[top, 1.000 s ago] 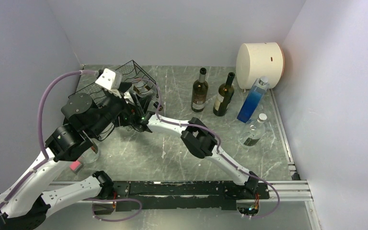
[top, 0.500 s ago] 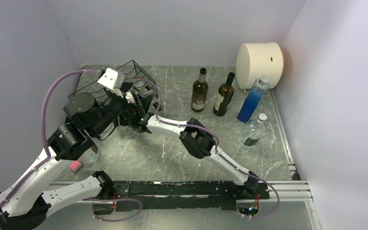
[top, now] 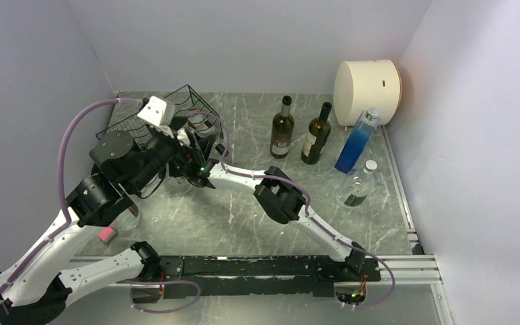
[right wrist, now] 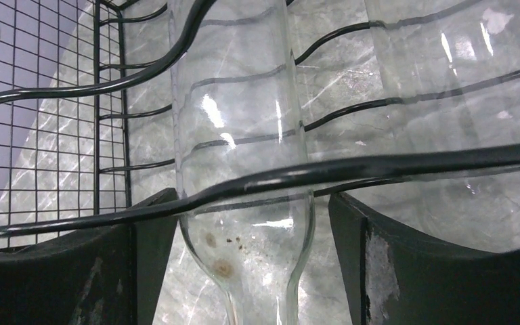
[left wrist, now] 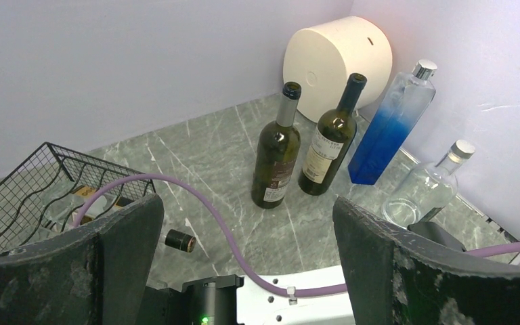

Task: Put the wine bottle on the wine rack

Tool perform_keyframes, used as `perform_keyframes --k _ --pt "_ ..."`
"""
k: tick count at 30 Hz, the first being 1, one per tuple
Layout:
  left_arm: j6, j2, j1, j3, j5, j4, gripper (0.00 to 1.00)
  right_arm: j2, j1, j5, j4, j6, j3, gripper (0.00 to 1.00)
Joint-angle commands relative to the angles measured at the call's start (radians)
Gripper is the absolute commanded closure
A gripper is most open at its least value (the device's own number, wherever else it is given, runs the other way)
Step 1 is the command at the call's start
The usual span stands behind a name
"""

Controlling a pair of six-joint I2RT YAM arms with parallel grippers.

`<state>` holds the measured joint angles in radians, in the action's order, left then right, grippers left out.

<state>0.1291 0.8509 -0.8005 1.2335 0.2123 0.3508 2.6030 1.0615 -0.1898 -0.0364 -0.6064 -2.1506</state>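
Overhead, I see the wine rack (top: 193, 95) standing at the far left of the bench (top: 244, 217), with both arms reaching toward its open front. The wine bottle (right wrist: 244, 135), of clear glass, lies on its side in the rack. In the right wrist view one wavy black rod crosses in front of its shoulder, and thinner rods show through the glass behind it. Which tier carries it I cannot tell. The right end effector (right wrist: 252, 200) has its two dark fingers apart, one on each side of the bottle where the body narrows to the neck. A sliver of bench shows between the glass and the finger at the right of that view; on the other side I cannot tell whether finger and glass touch. The left end effector (left wrist: 247, 203) is spread wide with nothing between its fingers, above the right arm's white forearm and just beside the rack. In that view another bottle's dark-capped neck pokes out of the rack front. Well apart, toward the far right corner, two dark wine bottles (top: 282, 128) stand upright side by side. To their right are a blue bottle (top: 357, 142), a clear capped bottle (top: 357, 186) and a cream cylinder (top: 367, 82) by the back wall.
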Motion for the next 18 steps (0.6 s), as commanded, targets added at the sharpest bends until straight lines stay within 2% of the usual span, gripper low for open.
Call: perform_keyframes --k 1,9,12,18 --pt "-0.01 -0.013 -0.003 0.04 -0.014 0.018 0.01 -0.108 -0.004 0.003 0.061 -0.005 0.028 0.11" --pt "-0.01 -0.01 -0.003 0.05 -0.006 0.039 0.01 -0.223 -0.008 0.001 0.054 -0.027 0.147 0.04" --pt "-0.012 -0.017 -0.003 0.05 -0.002 0.036 0.01 -0.318 -0.007 0.026 0.135 -0.017 0.275 0.04" --pt "-0.025 -0.038 -0.003 0.038 0.016 0.014 0.01 -0.518 -0.005 0.011 0.35 0.026 0.634 0.06"
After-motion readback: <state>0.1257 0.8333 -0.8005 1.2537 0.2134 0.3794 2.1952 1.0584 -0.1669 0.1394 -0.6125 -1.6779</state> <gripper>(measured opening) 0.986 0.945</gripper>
